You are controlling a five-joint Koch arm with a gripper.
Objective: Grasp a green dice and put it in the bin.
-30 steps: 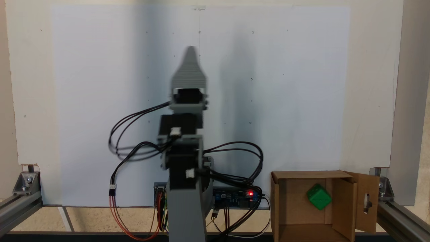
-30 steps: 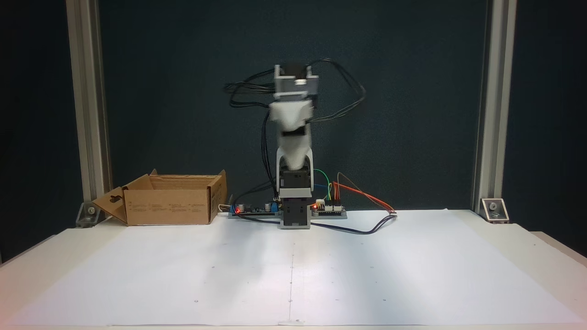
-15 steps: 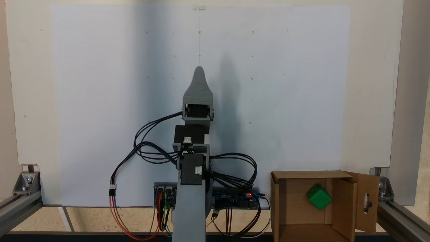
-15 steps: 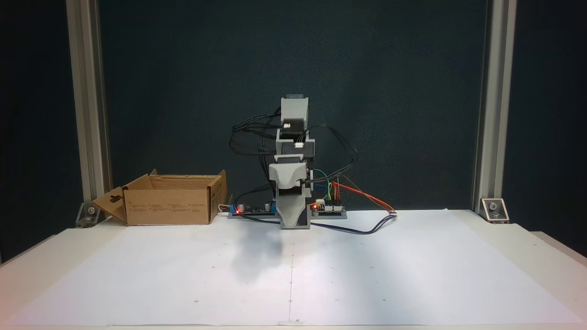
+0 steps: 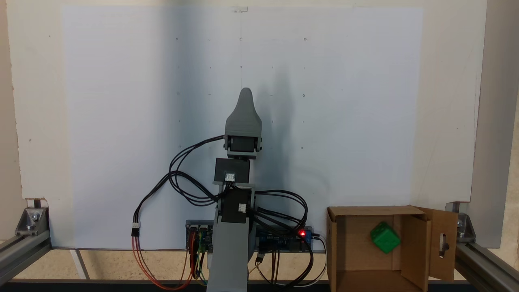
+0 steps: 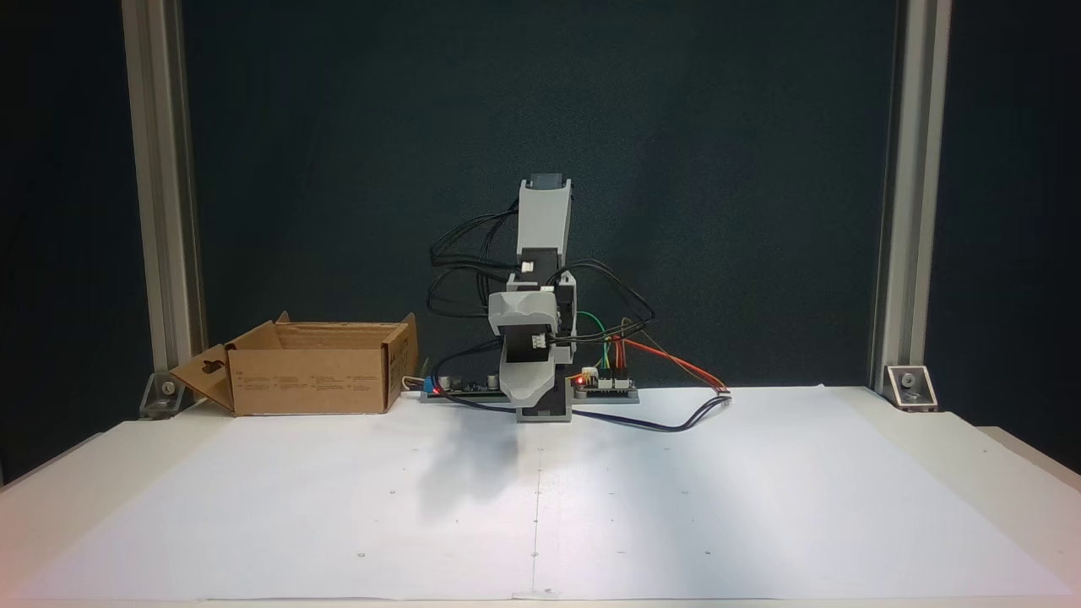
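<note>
Grey plastic, the arm (image 5: 229,243) is being folded lower over its base than a second ago, gripper (image 5: 245,92) pulled in from the paper (image 5: 121,121); the jaws are part open. At the right, the smooth green dice (image 5: 384,238), rounded and pipped, is lying inside the corrugated cardboard bin (image 5: 336,247), so the task is being judged done.
</note>
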